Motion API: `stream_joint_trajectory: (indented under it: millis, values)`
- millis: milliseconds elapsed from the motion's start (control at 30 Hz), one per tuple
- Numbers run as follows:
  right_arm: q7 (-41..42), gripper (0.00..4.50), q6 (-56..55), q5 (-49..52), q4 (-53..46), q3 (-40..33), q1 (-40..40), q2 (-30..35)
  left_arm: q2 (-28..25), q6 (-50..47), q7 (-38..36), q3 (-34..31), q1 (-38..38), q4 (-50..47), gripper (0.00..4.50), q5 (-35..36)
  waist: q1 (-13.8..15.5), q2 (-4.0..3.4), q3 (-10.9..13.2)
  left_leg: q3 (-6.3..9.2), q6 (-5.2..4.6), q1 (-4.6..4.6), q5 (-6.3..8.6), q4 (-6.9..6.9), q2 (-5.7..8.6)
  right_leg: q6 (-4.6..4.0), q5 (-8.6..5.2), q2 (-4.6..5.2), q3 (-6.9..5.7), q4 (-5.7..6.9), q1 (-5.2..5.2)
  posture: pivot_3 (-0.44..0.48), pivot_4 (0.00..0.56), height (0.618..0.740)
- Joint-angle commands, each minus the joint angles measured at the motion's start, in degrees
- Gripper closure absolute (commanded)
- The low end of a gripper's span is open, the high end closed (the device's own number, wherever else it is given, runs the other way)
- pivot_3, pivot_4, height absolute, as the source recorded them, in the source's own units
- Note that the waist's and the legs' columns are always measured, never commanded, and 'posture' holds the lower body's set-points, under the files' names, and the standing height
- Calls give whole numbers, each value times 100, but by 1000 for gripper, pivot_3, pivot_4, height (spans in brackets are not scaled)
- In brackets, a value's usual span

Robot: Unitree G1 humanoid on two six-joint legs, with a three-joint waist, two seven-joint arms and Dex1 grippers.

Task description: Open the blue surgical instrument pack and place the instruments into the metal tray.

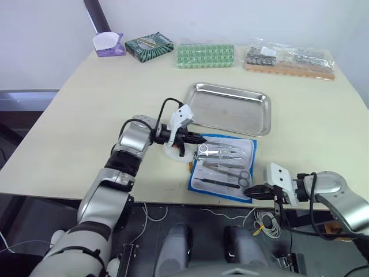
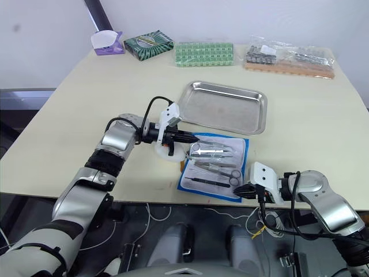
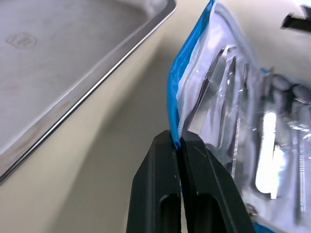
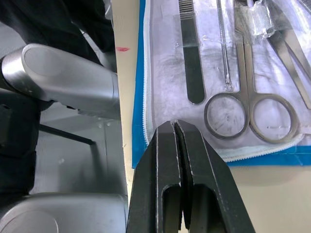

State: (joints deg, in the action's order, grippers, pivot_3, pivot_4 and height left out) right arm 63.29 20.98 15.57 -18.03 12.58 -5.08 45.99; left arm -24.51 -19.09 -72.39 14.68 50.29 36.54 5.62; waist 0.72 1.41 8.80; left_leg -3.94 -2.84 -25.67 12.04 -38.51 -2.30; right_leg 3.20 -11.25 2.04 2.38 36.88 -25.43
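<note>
The blue surgical instrument pack [image 1: 226, 173] lies unfolded near the table's front edge, its whitish clear lining facing up. On that lining rest the instruments [image 1: 222, 153]: ring-handled scissors [image 4: 250, 111], tweezers and forceps. My left gripper [image 1: 199, 139] is shut on the pack's left edge [image 3: 176, 97], lifting the blue border and lining slightly. The empty metal tray [image 1: 230, 107] sits just behind the pack. My right gripper [image 1: 253, 192] is shut at the pack's front right corner, its tips [image 4: 175, 125] over the lining's edge with nothing visibly between them.
Along the table's far edge stand a purple and white box [image 1: 108, 44], a dark green patterned box [image 1: 149, 45], a green grid-patterned pack [image 1: 204, 55] and bagged metal parts [image 1: 288, 60]. The pack's front border almost reaches the table's front edge.
</note>
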Motion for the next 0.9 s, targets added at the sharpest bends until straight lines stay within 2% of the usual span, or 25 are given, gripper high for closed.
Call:
stream_joint_trajectory:
  millis: [33,200,400,467,567,667,700,733,800,833,900]
  values:
    - [-77,4468,-43,-138,42,62,55,-26,107,148,122,142,167,416,4500,-270,0,1,-1,1,0,0,0,0,0,0,0,-1,0,0,0,0,150,740]
    - [-97,4468,-77,-29,-14,-58,125,-74,233,342,185,142,248,755,4500,-411,1,3,-3,1,0,2,0,0,0,-7,4,-1,0,0,2,0,150,740]
    - [-30,4468,15,466,-123,-508,174,-33,102,394,-17,-306,90,453,4500,-37,0,3,-3,1,0,1,0,0,-1,-15,9,0,1,0,2,0,150,740]
    - [-13,4500,130,788,-225,-776,173,-59,-13,202,-113,-476,-22,192,3855,149,-3,3,-3,2,0,0,0,0,-1,-16,10,0,0,0,1,0,150,740]
    - [45,3743,226,1066,-349,-1040,229,-4,-200,-104,-139,-668,-197,-182,2777,355,-14,3,-2,1,0,0,0,1,-2,-16,10,0,1,0,0,0,150,740]
    - [131,2379,235,1188,-392,-1207,289,78,-419,-408,-207,-806,-432,-590,1489,537,-13,3,-2,2,0,-2,0,1,-3,-16,9,-1,-1,0,0,0,150,740]
    - [145,2086,225,1218,-391,-1238,291,86,-471,-495,-197,-854,-495,-701,1219,596,-11,3,-2,2,0,-1,0,1,-3,-16,9,-1,0,0,0,0,150,740]
    - [143,1494,193,1216,-352,-1257,252,78,-562,-568,-201,-957,-596,-858,676,696,-10,3,-2,2,0,-2,0,1,-3,-16,9,-1,-1,0,0,0,150,740]
    - [132,652,145,1198,-290,-1276,187,47,-695,-693,-198,-1095,-762,-1135,0,838,-10,4,-2,2,0,-2,0,1,-3,-16,9,0,-1,0,0,0,150,740]
    - [113,194,105,1173,-253,-1255,131,2,-785,-826,-235,-1209,-894,-1381,0,995,-12,4,-2,2,0,-1,0,1,-3,-16,9,0,-1,0,0,0,150,740]
    - [82,52,24,1125,-185,-1201,54,-82,-945,-1010,-282,-1380,-1141,-1808,0,1239,-11,4,-2,2,0,-1,0,1,-5,-16,9,0,-1,0,-1,0,150,740]
